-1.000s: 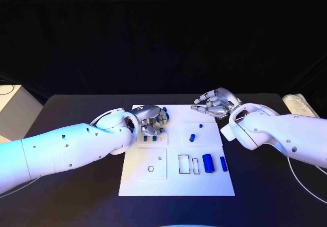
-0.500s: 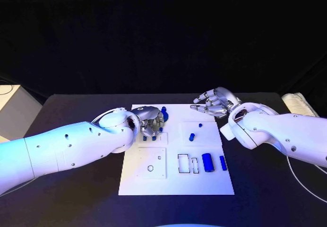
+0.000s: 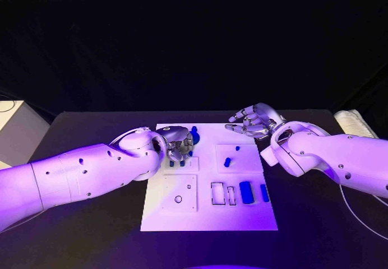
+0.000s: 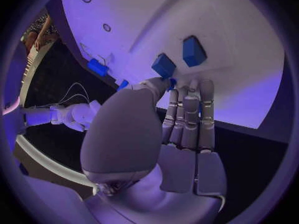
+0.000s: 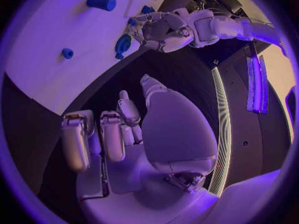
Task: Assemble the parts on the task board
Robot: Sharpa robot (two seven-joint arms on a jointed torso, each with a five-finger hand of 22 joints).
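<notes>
The white task board (image 3: 208, 216) lies in the middle of the black table. My left hand (image 3: 177, 142) hovers over its far left part with the fingers curled in. A small blue part (image 3: 193, 133) shows at its fingertips, and in the left wrist view the blue part (image 4: 171, 82) sits between thumb and fingers. Two blue blocks (image 3: 171, 164) (image 4: 163, 64) stand just below the hand. My right hand (image 3: 254, 122) hangs at the board's far right corner, fingers loosely bent and apart, holding nothing. In the right wrist view the left hand (image 5: 159, 30) lies beyond my right hand (image 5: 124, 129).
More blue parts sit on the board: a short one (image 3: 227, 162), a tiny one (image 3: 238, 148), a thick one (image 3: 245, 192) and a thin one (image 3: 264, 193). Two empty slots (image 3: 218, 193) lie beside them. A white box (image 3: 12, 131) stands at the table's left.
My left hand has shifted only slightly and sunk a little. The right hand has hardly moved.
</notes>
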